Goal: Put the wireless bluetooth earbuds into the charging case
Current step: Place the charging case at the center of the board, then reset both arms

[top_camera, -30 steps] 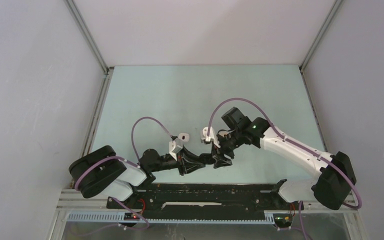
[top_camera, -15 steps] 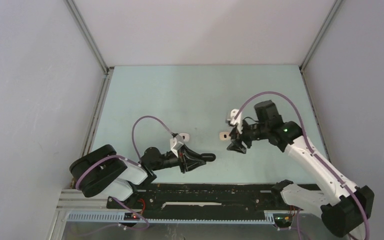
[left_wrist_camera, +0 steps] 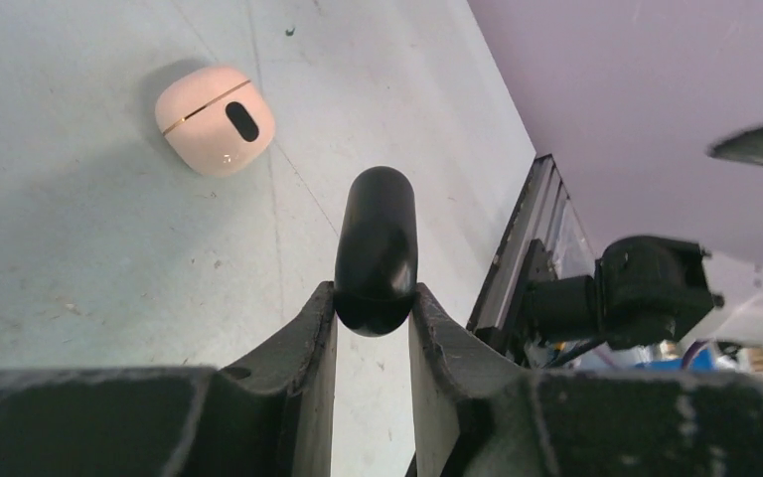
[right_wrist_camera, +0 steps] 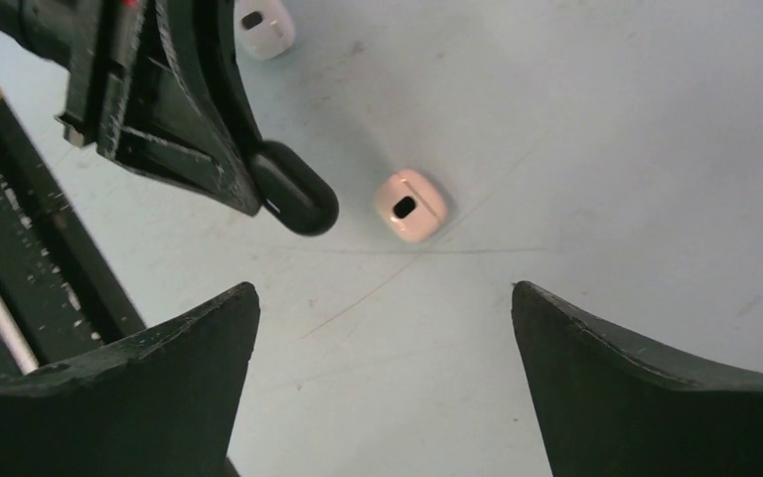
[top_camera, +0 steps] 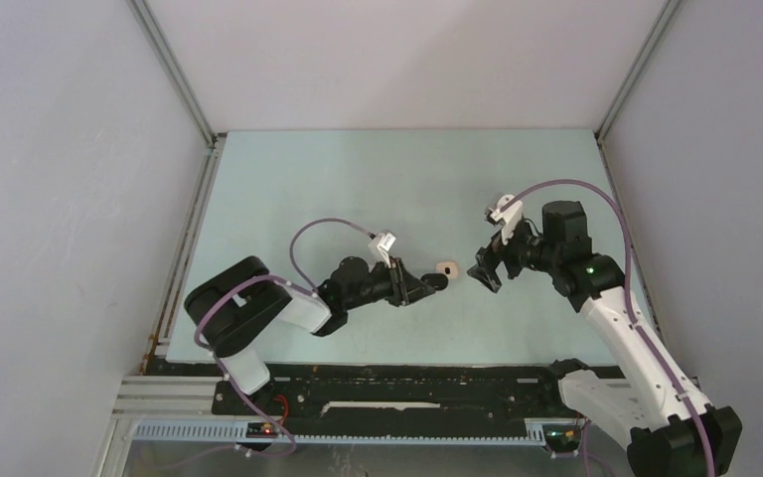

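Observation:
My left gripper (left_wrist_camera: 374,316) is shut on a closed black pebble-like case (left_wrist_camera: 376,243) that sticks out past the fingertips. In the top view it (top_camera: 427,285) holds this case (top_camera: 437,282) just left of a closed pale pink case (top_camera: 446,268) lying on the table. The pink case also shows in the left wrist view (left_wrist_camera: 215,119) and the right wrist view (right_wrist_camera: 410,206), with the black case (right_wrist_camera: 293,189) beside it. My right gripper (top_camera: 484,270) is open and empty, hovering right of the pink case. No earbuds show in any view.
A second pale case (right_wrist_camera: 263,25) lies beyond the left gripper in the right wrist view. The black base rail (top_camera: 407,383) runs along the near table edge. The light table (top_camera: 378,179) is walled on three sides.
My left gripper has swung forward and right with the black case, up to the pink case. My right gripper has drawn away from the left one to the right and forward.

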Controlling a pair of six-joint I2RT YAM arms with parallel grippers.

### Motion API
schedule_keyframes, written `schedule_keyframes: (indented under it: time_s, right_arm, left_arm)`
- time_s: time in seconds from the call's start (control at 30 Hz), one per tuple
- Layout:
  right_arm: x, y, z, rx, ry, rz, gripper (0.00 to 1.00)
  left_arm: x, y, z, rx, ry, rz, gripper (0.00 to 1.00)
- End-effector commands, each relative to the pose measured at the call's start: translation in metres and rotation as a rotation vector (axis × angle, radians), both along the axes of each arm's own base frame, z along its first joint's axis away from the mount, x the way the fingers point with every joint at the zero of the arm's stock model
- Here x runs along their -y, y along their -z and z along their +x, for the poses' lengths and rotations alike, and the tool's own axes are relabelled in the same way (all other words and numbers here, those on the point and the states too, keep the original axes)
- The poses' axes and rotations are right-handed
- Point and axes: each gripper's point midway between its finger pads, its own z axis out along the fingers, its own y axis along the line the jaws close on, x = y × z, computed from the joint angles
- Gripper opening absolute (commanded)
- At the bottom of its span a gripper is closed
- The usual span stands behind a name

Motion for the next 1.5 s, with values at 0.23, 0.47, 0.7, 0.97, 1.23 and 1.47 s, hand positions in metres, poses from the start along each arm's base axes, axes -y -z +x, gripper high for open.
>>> schedule_keyframes:
  time_s: [0.23,0.47,0.7,0.97,1.23,1.47]
  right_arm:
    - [0.019,-0.021,0.02,0.14,0.133,-0.028,1.0]
    - [0.016,-0.02,0.015,0.139,0.097,-0.032,1.0]
    - [0.014,-0.019,0.013,0.139,0.088,-0.036,1.0]
    - [0.022,-0.023,0.019,0.148,0.151,-0.035,1.0]
    - [0.046,-0.037,0.048,0.176,0.405,-0.006,1.0]
    - [0.053,-0.037,0.059,0.172,0.496,0.012,1.0]
  left_arm:
    - [0.017,0.044,0.011,-0.357,-0.073,0.112,0.17]
    - [-0.012,0.063,0.023,-0.357,-0.151,0.41,0.28]
    - [-0.037,0.063,0.028,-0.366,-0.157,0.57,0.51]
    - [-0.07,0.033,0.038,-0.235,-0.201,0.708,0.67]
    - [-0.144,-0.048,0.079,0.033,-0.47,0.821,0.72]
    - [-0.194,-0.137,0.091,0.204,-0.694,0.702,1.0]
